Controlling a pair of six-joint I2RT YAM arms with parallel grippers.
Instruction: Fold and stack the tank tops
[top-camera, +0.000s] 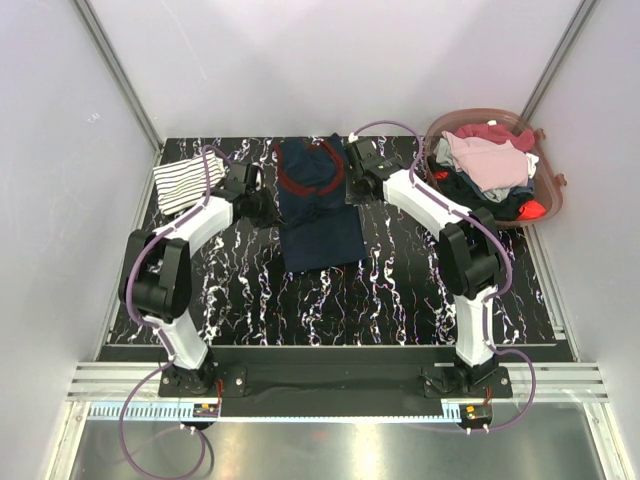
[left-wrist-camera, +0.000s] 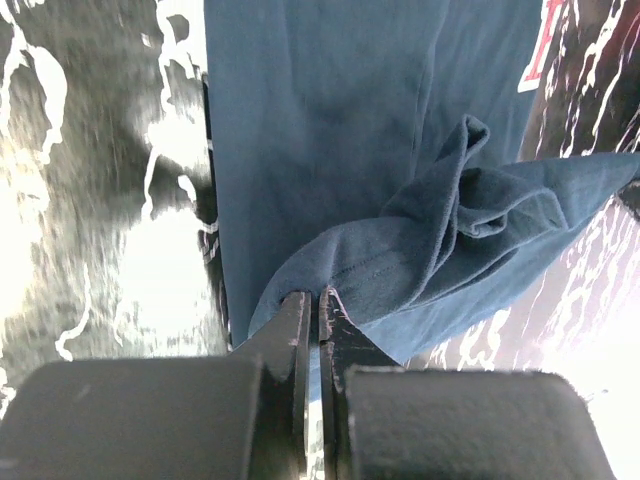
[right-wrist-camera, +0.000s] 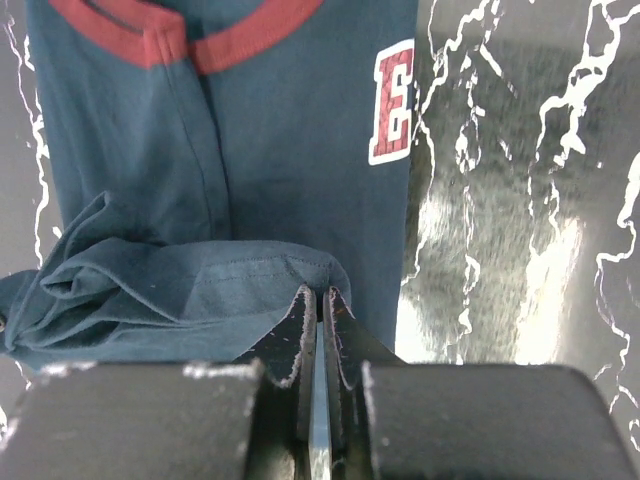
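Observation:
The dark navy tank top with dark red trim lies in the middle of the table, its neck at the far end. My left gripper is shut on its left hem edge, lifted and bunched over the body. My right gripper is shut on the right hem edge, also folded over the body below the red neck trim. A folded white tank top with navy stripes lies at the far left of the table.
A pink basket full of mixed clothes stands at the far right. The marbled black table is bordered by white walls and a metal rail at the near edge.

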